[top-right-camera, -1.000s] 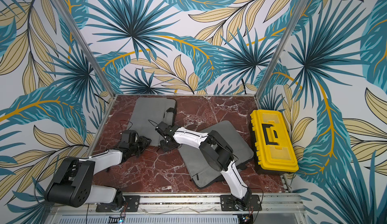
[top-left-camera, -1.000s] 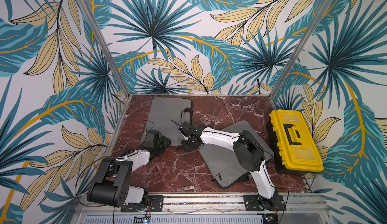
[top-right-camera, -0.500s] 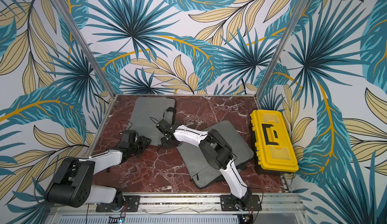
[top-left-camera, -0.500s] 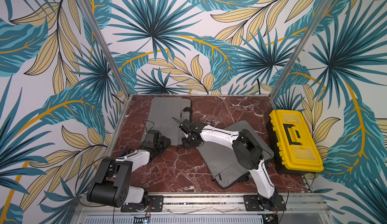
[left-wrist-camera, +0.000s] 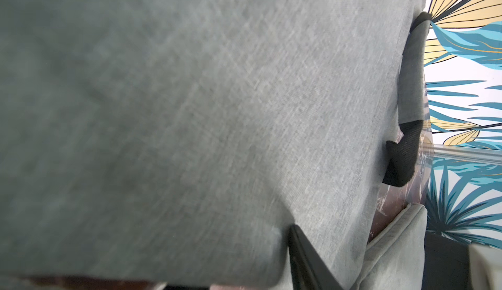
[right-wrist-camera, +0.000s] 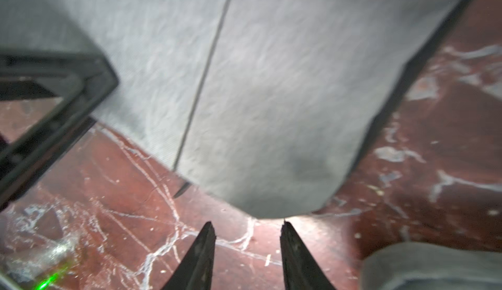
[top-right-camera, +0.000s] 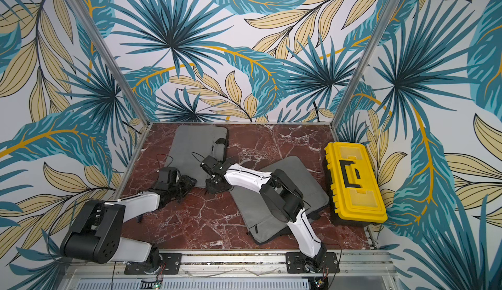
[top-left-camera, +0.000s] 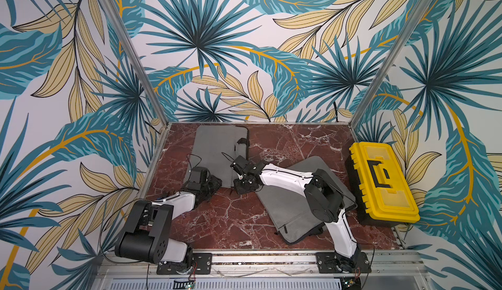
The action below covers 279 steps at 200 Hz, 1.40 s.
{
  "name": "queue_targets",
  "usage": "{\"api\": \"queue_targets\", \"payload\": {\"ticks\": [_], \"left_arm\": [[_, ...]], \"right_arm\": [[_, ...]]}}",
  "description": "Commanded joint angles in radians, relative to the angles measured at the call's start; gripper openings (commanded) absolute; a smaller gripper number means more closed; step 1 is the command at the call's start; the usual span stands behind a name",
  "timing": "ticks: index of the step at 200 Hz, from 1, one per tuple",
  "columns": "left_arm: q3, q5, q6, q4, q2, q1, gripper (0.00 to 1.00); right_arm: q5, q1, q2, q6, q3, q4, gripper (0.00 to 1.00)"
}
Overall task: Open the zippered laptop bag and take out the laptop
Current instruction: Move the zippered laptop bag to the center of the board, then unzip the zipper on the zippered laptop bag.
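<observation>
On the marble counter (top-left-camera: 231, 220), right fingers (right-wrist-camera: 202, 250) gaped empty at the far laptop bag (top-left-camera: 214, 150) corner, left fingers (left-wrist-camera: 304, 256) too hidden to judge; pinning fabric while drawing the zipper seemed wisest.

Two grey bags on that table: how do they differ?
The far bag lies square to the back wall; the near bag lies askew. The far bag shows a side handle; the near bag shows a pocket zip. Both are flat grey fabric.
</observation>
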Motion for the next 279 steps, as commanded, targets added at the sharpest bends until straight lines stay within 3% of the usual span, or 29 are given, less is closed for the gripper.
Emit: {"api": "queue_targets", "payload": {"ticks": [1, 34, 94, 279], "left_arm": [[0.054, 0.023, 0.034, 0.042, 0.045, -0.003, 0.44], [0.077, 0.07, 0.022, 0.079, 0.096, -0.005, 0.4], [0.046, 0.04, 0.008, 0.08, 0.055, -0.005, 0.4], [0.016, 0.009, -0.072, 0.151, 0.074, -0.016, 0.33]], "right_arm": [[-0.009, 0.006, -0.004, 0.035, 0.028, -0.001, 0.42], [0.052, 0.005, 0.031, 0.067, 0.061, -0.014, 0.45], [0.143, 0.005, 0.075, 0.1, 0.126, -0.019, 0.52], [0.136, 0.019, 0.184, 0.105, 0.255, -0.13, 0.41]]}}
